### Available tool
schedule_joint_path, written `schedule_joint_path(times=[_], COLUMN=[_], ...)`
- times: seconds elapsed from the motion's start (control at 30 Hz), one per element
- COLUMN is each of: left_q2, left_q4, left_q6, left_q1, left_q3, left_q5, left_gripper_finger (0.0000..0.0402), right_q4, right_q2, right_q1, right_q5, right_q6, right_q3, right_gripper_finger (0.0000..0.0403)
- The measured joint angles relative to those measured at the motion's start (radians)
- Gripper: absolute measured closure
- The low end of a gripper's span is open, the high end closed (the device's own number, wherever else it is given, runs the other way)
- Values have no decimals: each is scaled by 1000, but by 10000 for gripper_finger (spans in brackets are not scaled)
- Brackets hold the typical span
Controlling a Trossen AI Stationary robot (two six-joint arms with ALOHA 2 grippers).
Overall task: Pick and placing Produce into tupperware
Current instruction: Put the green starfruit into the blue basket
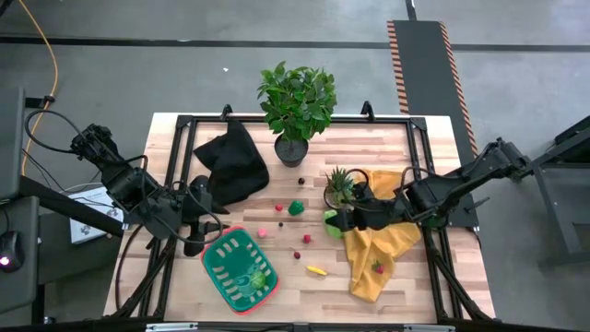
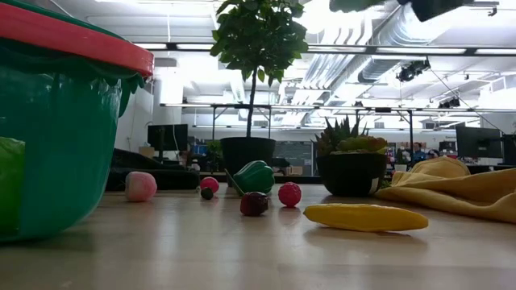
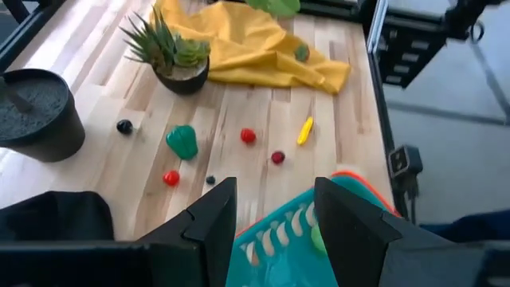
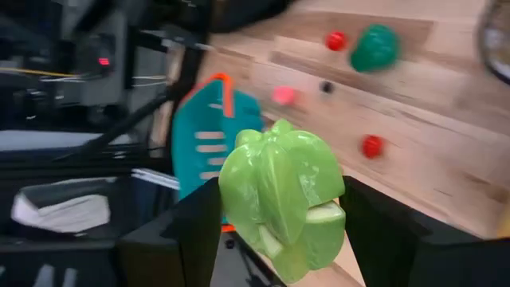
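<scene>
Right claw (image 4: 279,231) closed on light green lobed toy vegetable (image 4: 283,203), held above counter (image 1: 406,286) just beside small spiky potted plant (image 1: 339,187), right of centre. Left claw (image 3: 275,215) open, empty, over left rim of tupperware (image 1: 241,270), which sits near front edge, left of centre. Loose produce mid-counter: dark green pepper (image 1: 296,208), yellow piece (image 1: 316,270), red berry (image 1: 306,239). Yellow cloth (image 1: 378,249) toward right side.

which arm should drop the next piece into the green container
Right. The right pincer is shut on a light green toy vegetable, so it need only carry it to the tupperware. The left pincer is open, empty, beside the tupperware.
</scene>
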Motion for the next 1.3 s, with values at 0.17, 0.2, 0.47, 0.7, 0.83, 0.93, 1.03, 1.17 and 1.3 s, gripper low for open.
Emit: schedule_joint_path(times=[0.17,0.2,0.47,0.7,0.83,0.93,1.03,1.17,1.3], left_q2=[0,0,0,0,0,0,0,-9,-24], left_q4=[15,21,21,14,-19,-70,-122,-138,-128], left_q6=[-83,-102,-281,-428,-480,-495,-513,-505,-465], left_q1=[0,0,0,-1,-1,-1,-1,-1,-1], left_q3=[0,0,0,0,0,0,0,0,0], left_q5=[-48,-51,-7,95,139,221,310,381,402], left_gripper_finger=[245,245,245,245,245,245,245,245,245], right_q4=[145,175,366,509,569,617,666,717,744], right_q2=[0,0,0,22,65,106,143,176,197], right_q1=[0,0,-22,-69,-92,-108,-120,-132,-142], right_q5=[22,25,-20,-154,-263,-350,-417,-467,-488], right_q6=[-114,-139,-331,-447,-493,-514,-521,-540,-545], right_q3=[0,0,0,0,0,0,0,0,0], right_gripper_finger=[189,189,189,189,189,189,189,189,189])
